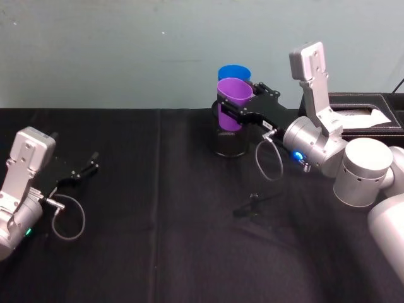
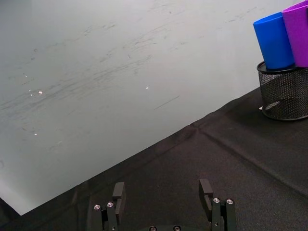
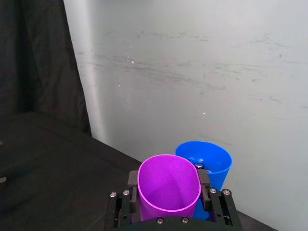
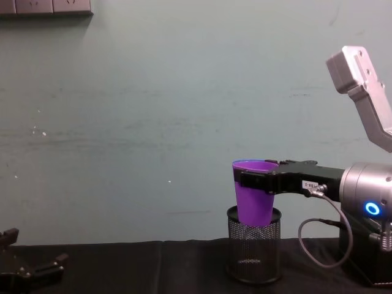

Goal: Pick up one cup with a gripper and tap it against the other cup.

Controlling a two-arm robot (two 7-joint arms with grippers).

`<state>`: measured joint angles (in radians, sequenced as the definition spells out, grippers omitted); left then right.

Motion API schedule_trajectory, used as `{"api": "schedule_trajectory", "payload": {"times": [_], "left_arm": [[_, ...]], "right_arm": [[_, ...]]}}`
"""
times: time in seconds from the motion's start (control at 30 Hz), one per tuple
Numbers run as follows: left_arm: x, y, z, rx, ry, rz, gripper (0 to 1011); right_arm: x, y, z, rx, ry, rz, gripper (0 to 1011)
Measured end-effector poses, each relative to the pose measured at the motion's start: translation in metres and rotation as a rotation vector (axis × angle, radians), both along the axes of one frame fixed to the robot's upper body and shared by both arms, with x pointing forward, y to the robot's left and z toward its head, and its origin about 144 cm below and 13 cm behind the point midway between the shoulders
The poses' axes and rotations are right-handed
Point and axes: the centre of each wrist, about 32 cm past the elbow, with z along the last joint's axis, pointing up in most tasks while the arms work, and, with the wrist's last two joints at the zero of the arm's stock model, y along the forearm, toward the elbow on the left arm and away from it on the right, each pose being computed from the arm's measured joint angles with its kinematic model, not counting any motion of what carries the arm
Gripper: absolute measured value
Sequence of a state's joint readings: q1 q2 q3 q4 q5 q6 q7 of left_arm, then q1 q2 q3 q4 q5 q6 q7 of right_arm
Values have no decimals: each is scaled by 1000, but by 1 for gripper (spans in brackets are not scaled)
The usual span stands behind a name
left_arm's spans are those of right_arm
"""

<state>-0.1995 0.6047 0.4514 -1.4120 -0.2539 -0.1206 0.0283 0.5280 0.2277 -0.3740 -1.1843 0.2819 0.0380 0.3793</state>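
My right gripper is shut on the purple cup near its rim and holds it upright, with the base at the rim of a black wire-mesh pen holder. The blue cup stands just behind it, rising out of the same holder. In the right wrist view the purple cup sits between the fingers with the blue cup close against it; I cannot tell whether they touch. From the chest, the purple cup hides almost all of the blue one. My left gripper rests open at the table's left.
A black box holding something white stands at the back right, behind my right arm. A small black object lies on the black cloth in front of the holder. The pale wall runs close behind the cups.
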Motion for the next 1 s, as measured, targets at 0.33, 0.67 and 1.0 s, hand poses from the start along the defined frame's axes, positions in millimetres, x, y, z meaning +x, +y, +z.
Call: {"api": "schedule_trajectory", "payload": {"times": [0.33,0.67,1.0], "left_arm": [[0,0,0,0,0,0,1000],[0,0,0,0,0,0,1000],[0,0,0,0,0,0,1000]], "right_arm": [[5,0,3,3,-2,-7,733],[8,-1,5,3,-1,-7,734],[9,-3,6,3,-1,-9,733]]}}
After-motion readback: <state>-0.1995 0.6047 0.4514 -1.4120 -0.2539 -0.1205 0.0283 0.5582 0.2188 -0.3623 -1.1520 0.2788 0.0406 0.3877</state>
